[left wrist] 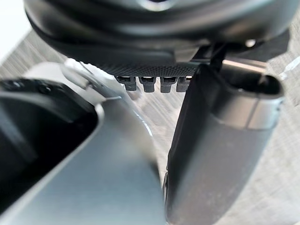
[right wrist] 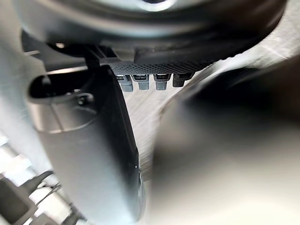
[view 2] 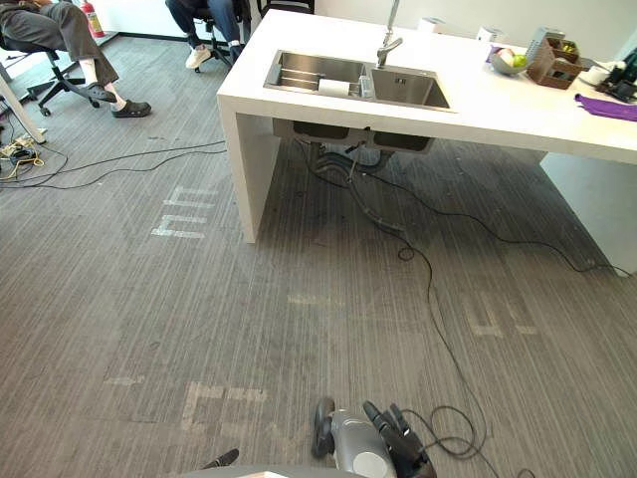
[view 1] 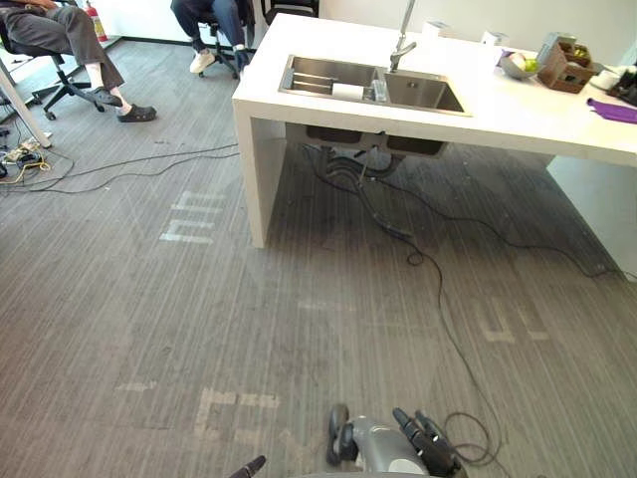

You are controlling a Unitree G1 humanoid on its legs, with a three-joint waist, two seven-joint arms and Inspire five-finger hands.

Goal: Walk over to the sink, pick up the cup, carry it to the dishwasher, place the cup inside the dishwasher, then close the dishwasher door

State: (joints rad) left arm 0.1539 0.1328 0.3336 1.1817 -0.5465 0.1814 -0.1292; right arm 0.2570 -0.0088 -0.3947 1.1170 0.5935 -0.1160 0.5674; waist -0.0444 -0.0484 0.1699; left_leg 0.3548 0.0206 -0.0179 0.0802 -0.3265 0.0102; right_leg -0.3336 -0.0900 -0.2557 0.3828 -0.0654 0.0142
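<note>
A steel double sink [view 1: 418, 92] is set into a white counter [view 1: 518, 119] across the room, with a tall faucet [view 1: 403, 40] behind it. Inside the sink, a small grey holder [view 1: 379, 90] stands by the divider and a white cup [view 1: 347, 92] lies beside it. My right hand [view 1: 428, 443] hangs low at the near edge of the floor, far from the sink, fingers [right wrist: 150, 80] straight and holding nothing. A tip of my left hand [view 1: 249, 466] shows at the bottom edge; its fingers [left wrist: 150, 83] and thumb [left wrist: 215, 150] are relaxed and hold nothing.
Grey carpet with pale tape marks [view 1: 194, 221] lies between me and the counter. Black cables [view 1: 418, 249] run under the sink. Two seated people [view 1: 70, 40] on office chairs are at the far left. A bowl [view 1: 518, 65], a box [view 1: 562, 65] and a purple cloth [view 1: 612, 110] sit on the counter's right.
</note>
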